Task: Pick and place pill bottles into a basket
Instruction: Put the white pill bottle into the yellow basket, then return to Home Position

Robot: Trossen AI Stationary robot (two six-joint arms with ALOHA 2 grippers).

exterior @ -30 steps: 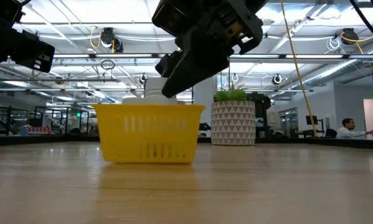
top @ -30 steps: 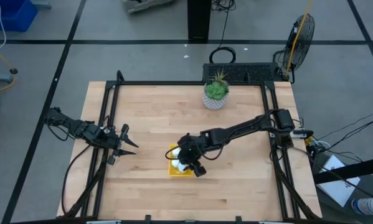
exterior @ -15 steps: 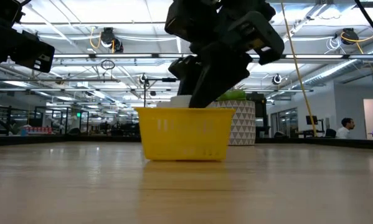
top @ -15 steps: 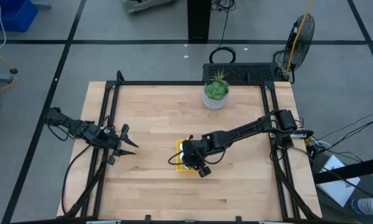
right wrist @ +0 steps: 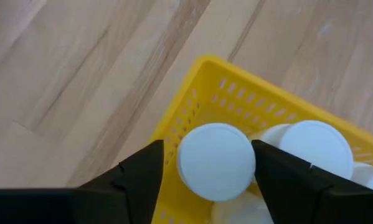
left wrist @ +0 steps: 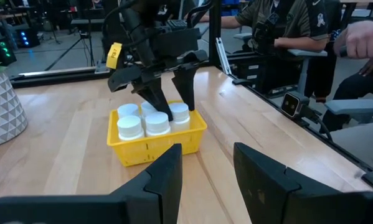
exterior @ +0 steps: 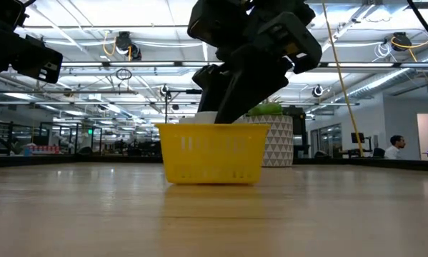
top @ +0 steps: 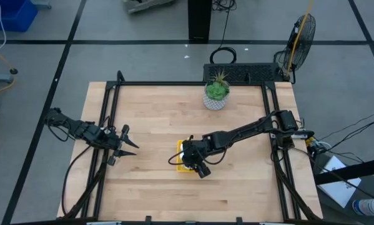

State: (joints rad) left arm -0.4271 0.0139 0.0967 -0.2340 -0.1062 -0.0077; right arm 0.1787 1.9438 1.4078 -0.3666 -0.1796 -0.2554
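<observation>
The yellow basket (top: 179, 164) stands mid-table and also shows in the low view (exterior: 212, 153) and the left wrist view (left wrist: 161, 144). Several white pill bottles (left wrist: 142, 121) stand upright in it. My right gripper (right wrist: 208, 148) reaches down into the basket's corner. It is open, with one finger on either side of a bottle's cap (right wrist: 215, 160). My left gripper (top: 128, 145) is open and empty at the table's left edge, pointing toward the basket. My right gripper comes from above with its fingers astride the corner bottle, which stands on the basket's floor. A strip of yellow shows between one finger (right wrist: 142, 174) and the cap. The other finger (right wrist: 279, 177) lies right at the cap's edge, and I cannot tell whether it touches.
A white patterned pot with a green plant (top: 216, 99) stands at the table's far edge, behind the basket in the low view (exterior: 267, 141). A black frame (top: 174, 83) runs along the table's sides. People sit beyond the table (left wrist: 286, 25).
My right gripper has moved a little toward the table's right and far edges. The basket has slid along the table the same way. In the last half second the basket has kept still, while my right gripper is opening.
</observation>
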